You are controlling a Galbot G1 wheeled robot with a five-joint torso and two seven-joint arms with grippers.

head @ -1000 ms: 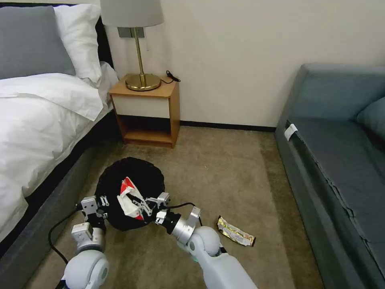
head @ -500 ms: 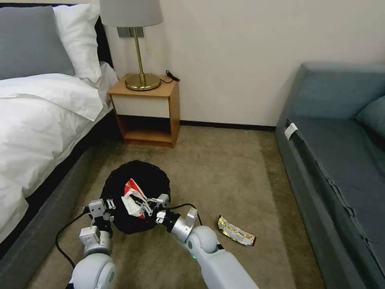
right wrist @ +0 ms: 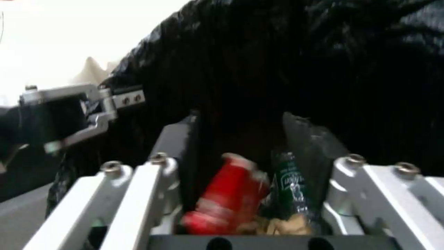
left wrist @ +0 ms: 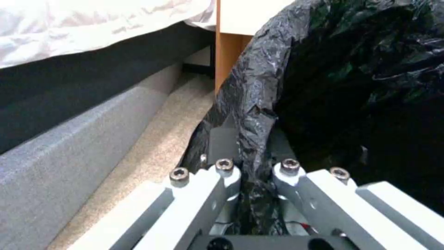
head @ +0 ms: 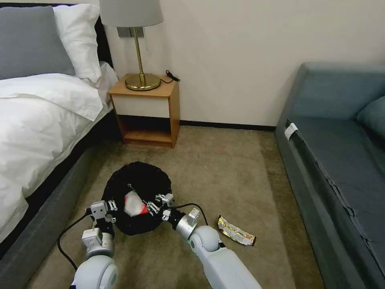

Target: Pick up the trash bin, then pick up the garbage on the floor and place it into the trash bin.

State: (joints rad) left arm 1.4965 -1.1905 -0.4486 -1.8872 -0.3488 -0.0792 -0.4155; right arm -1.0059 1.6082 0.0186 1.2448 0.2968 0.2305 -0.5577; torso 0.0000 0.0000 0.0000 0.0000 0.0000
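The left gripper [head: 109, 208] sits at the near-left rim of the small round trash bin wrapped in crinkly black plastic bag [head: 138, 180], which stands on the beige carpet [head: 224, 176]. In the left wrist view its two grey fingers [left wrist: 222, 139] are pinched onto a fold of the black bag at the bin's rim [left wrist: 259, 104], so this pincer is clamped on the bin.

Just right of it, at the near-right rim of the bin, the right gripper [head: 154, 202] reaches over the bin's mouth. Its jaws stand spread apart, and the red-and-white snack packet [head: 133, 204] lies blurred between the two grippers, over the bin's dark opening. In the right wrist view the red packet [right wrist: 227, 194] shows between the parted fingers [right wrist: 171, 139] without either one visibly pressing it, and below it inside the bin lie a clear plastic bottle with a green label [right wrist: 289, 184] and a scrap of crumpled brown paper [right wrist: 277, 225]. The left gripper [right wrist: 88, 107] shows farther off at the bin's edge.

To the right of the bin, apart from it on the carpet, lies a flat gold-silver foil wrapper [head: 236, 236].

Left of the bin runs the grey base of a bed with white linen [head: 36, 120]. Beyond the bin, against the wall, stands a wooden nightstand [head: 146, 110] bearing a brass lamp with a pale shade [head: 136, 44]. Far right of the bin is a blue-grey sofa [head: 341, 152].
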